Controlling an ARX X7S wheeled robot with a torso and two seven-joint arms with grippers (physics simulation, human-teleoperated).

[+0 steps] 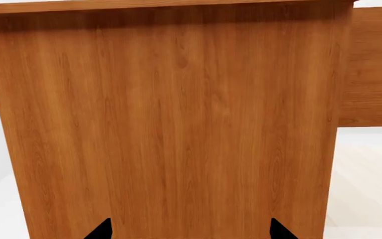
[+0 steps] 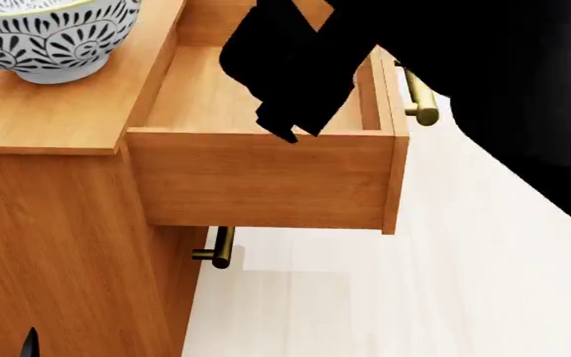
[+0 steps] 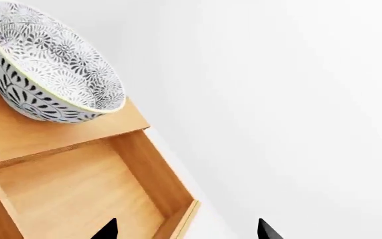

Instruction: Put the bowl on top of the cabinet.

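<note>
Right end effector [image 3: 185, 230]: open and empty; in its wrist view only two dark fingertips show, set well apart, hanging over the pulled-out drawer's front corner. In the head view it is the black mass above the drawer.
Left end effector [image 1: 189, 230]: open and empty; two dark fingertips spread wide, facing a flat side panel of the cabinet, close to it. Whether they touch the wood cannot be told. In the head view only a small dark tip shows at the lower edge.
Drawer [image 2: 265, 178]: the top one, drawn well out of the cabinet, its inside bare pale wood, a brass bar handle [image 2: 419, 97] on its front.
Lower handle [image 2: 218, 249]: a second brass bar, on the closed front beneath the open drawer.
Bowl [image 2: 53, 37]: upright on the cabinet's flat top, near the edge over the open drawer; white with dark petal pattern inside and out. Neither end effector touches it.
Cabinet [image 2: 57, 223]: orange-brown wood grain, standing on a pale floor [image 2: 444, 297].
</note>
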